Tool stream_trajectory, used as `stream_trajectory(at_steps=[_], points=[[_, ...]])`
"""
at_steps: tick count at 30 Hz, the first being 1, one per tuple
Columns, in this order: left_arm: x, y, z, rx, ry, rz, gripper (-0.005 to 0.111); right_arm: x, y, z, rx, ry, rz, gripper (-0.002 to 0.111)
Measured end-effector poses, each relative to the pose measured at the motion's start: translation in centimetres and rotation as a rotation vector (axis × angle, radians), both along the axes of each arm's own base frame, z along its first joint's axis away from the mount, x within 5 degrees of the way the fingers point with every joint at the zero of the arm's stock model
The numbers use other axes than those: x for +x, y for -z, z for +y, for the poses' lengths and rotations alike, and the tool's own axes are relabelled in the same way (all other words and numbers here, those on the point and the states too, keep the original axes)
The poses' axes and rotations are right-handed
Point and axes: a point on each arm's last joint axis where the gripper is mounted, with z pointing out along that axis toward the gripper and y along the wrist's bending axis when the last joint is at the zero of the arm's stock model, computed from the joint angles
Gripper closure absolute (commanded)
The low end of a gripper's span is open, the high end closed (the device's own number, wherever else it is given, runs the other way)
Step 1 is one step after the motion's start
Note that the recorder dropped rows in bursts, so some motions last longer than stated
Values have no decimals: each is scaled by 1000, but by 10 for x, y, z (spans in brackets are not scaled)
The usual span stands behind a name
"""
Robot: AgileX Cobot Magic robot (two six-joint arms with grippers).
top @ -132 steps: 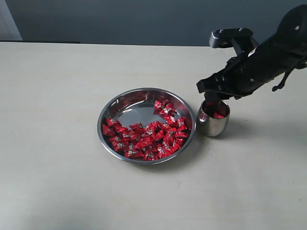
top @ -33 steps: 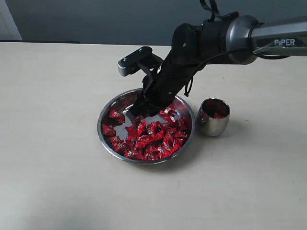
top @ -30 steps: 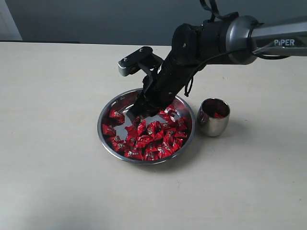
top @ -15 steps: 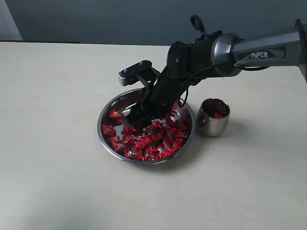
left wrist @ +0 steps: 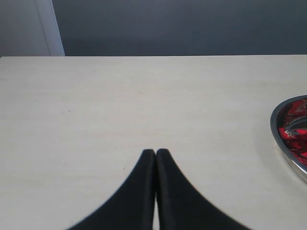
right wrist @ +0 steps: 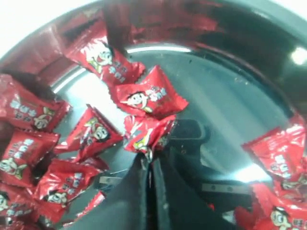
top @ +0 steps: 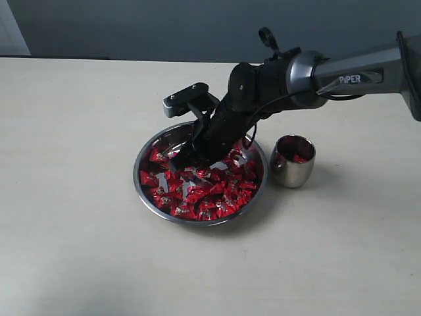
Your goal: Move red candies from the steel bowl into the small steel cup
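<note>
R hand (top: 179,162): sits low inside steel bowl (top: 137,178), over far-L part of its floor in ext. view. Reaches in across far rim on dark arm (top: 263,85) from R side. Stands closed tip to tip, no gap betw. fingers (right wrist: 172,191). Grips nipped candy (right wrist: 144,133) by lower wrapper edge, right at tips; body of candy sticks out ahead of tips. Cannot tell whether it rests on bowl floor or hangs just clear.

Position of red candies (top: 210,194) rel. to R hand: heaped loosely along near and R parts of bowl, many overlapping. In R wrist view, two more just beyond nipped candy, touching or nearly so; cluster close on one side of fingers; few more on other side, farther off. Bare steel floor directly around tips, w/ dark reflection of hand in it.

Position of small steel cup (top: 291,172): stands upright on worktop (top: 79,250), just beside bowl's R rim; contact betw. the two cannot be told. Shows some red inside. Lies well apart from R hand, w/ most of bowl betw. them.

L hand (left wrist: 155,153): fingers pressed together along whole length, nothing betw. them. Hangs over bare worktop, apart from bowl, w/ only a slice of rim at edge of L wrist view.
</note>
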Motion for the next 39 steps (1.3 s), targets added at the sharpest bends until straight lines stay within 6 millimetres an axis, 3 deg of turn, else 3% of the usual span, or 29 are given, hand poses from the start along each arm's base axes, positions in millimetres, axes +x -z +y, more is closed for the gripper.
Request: stream_trajectory(at_steps=[12, 20, 28, 39], points=[[0, 0, 0, 0, 0, 0, 106, -3, -48, -3, 52, -12, -91, 108], [0, 0, 0, 0, 0, 0, 106, -4, -38, -4, 14, -36, -57, 107], [0, 0, 0, 0, 0, 0, 106, -9, -16, -8, -84, -97, 27, 64], [0, 0, 0, 0, 0, 0, 106, -10, -9, -10, -126, -123, 42, 65]])
